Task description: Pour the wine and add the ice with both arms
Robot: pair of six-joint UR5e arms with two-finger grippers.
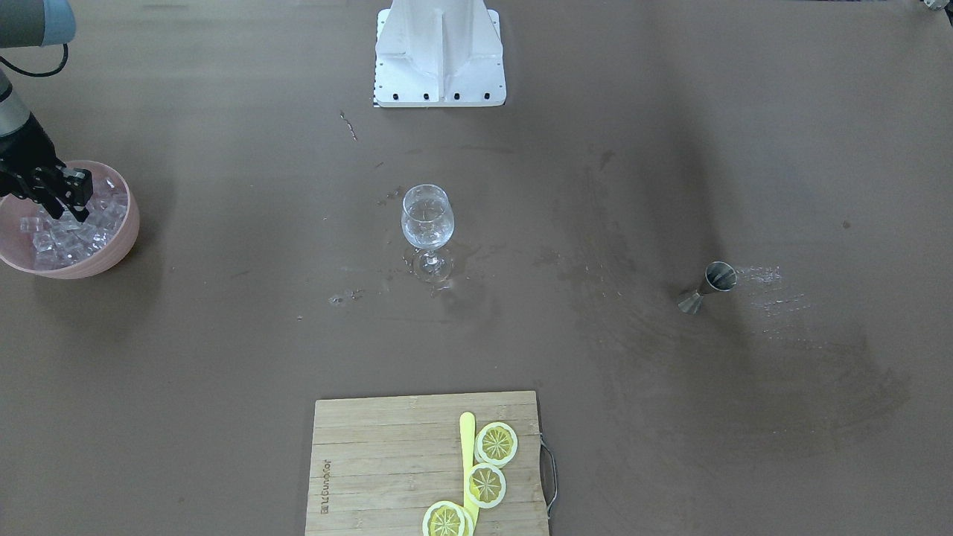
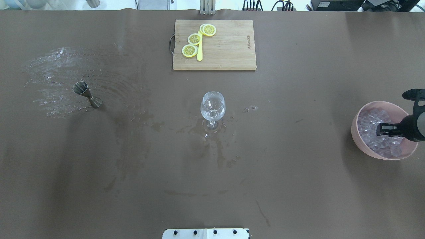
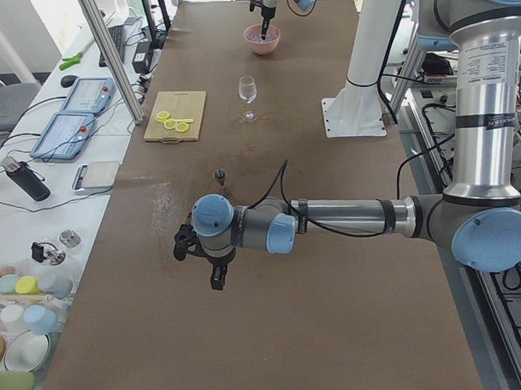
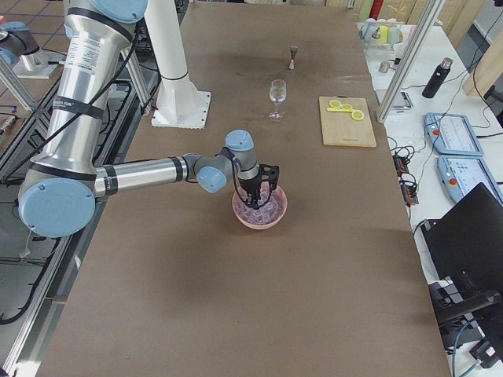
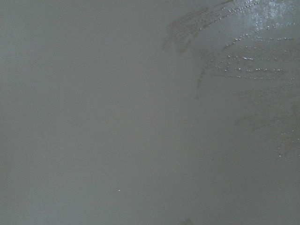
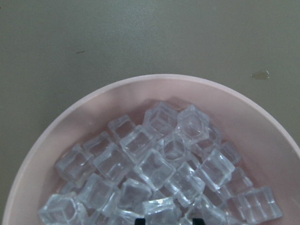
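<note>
The ice [image 6: 154, 168] is a heap of clear cubes in a pink bowl [image 1: 126, 238] at the table's end on the robot's right. My right gripper [image 1: 68, 214] reaches down into the bowl, and its black fingertips [image 6: 138, 219] are still closing among the cubes. An upright stemmed glass [image 2: 212, 106] stands mid-table, far from both arms. My left gripper [image 3: 216, 282] hovers over bare table near a steel jigger [image 2: 87, 94]; I cannot tell whether it is open or shut. No wine is in view.
A wooden cutting board [image 2: 229, 49] with lemon slices [image 2: 195, 39] and a yellow knife lies at the far edge. Wet smears [image 2: 53, 76] spread around the jigger and under the glass. The white stand [image 1: 439, 52] sits at the robot's side.
</note>
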